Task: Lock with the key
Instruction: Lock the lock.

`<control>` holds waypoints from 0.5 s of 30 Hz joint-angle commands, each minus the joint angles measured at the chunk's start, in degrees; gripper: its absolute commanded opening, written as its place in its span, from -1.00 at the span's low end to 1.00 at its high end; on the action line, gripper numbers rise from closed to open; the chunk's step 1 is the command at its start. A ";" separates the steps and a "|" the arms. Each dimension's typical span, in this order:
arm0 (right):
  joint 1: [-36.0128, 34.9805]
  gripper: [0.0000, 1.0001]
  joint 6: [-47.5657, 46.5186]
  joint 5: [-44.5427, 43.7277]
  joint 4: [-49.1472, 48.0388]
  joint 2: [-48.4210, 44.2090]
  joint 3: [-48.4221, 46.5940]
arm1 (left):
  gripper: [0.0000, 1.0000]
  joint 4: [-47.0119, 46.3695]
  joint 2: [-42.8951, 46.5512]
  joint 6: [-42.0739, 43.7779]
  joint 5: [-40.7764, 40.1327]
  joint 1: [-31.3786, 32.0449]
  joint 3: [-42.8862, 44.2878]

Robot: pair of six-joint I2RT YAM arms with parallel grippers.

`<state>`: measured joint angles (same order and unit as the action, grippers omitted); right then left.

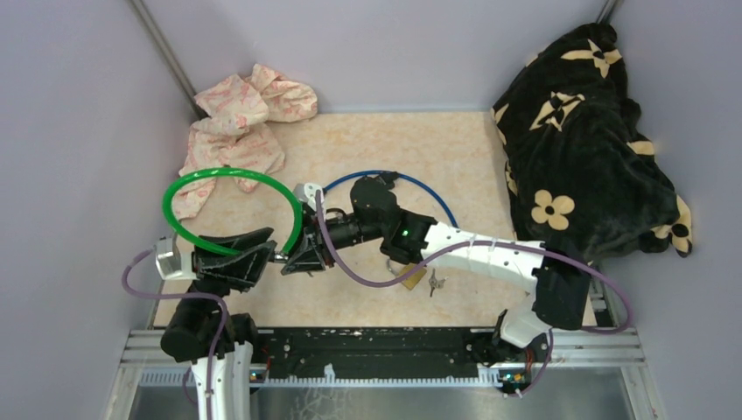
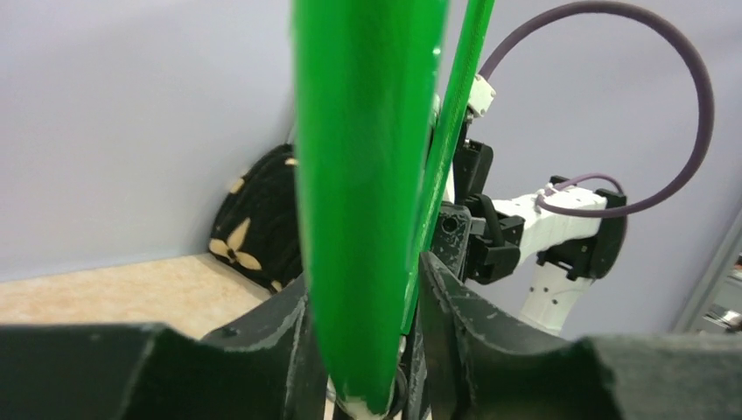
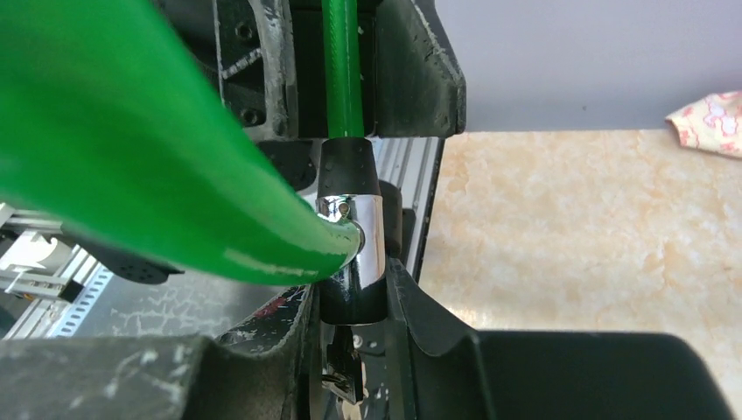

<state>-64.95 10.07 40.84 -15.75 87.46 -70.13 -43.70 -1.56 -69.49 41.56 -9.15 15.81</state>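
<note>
A green cable lock point(image 1: 227, 175) arches up over the table's left side. Its black and chrome lock barrel point(image 3: 350, 219) stands between my two grippers, which meet tip to tip. My right gripper point(image 3: 350, 306) is shut on the lower part of the barrel. My left gripper point(image 2: 363, 350) straddles the green cable point(image 2: 359, 175) just above the barrel, with a gap showing beside one finger point(image 2: 455, 315). A bunch of keys point(image 1: 435, 283) lies on the table under the right arm. Something small and metallic hangs below the barrel; I cannot tell whether it is a key.
A blue cable loop point(image 1: 420, 185) lies behind the right arm, and a brass padlock point(image 1: 411, 277) sits beside the keys. A pink cloth point(image 1: 241, 122) lies at the back left, a black flowered blanket point(image 1: 582, 149) at the right. The metal rail point(image 1: 376, 350) runs along the near edge.
</note>
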 commanded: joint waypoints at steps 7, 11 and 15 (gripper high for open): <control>0.38 -1.00 -10.61 -2.67 14.95 -7.71 -7.46 | 0.01 1.83 0.58 1.90 8.94 0.05 -0.01; 0.43 -1.00 -12.34 -2.07 17.95 -7.47 -9.97 | 0.13 -1.38 0.52 -0.38 10.60 0.10 -1.28; 0.38 -1.00 -13.41 -1.51 20.18 -6.64 -12.14 | -0.18 -4.62 0.57 -1.29 10.01 0.11 -1.25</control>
<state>-64.69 -0.51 38.26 4.80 83.24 -76.97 -43.62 -1.54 -69.52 50.15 -9.10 14.76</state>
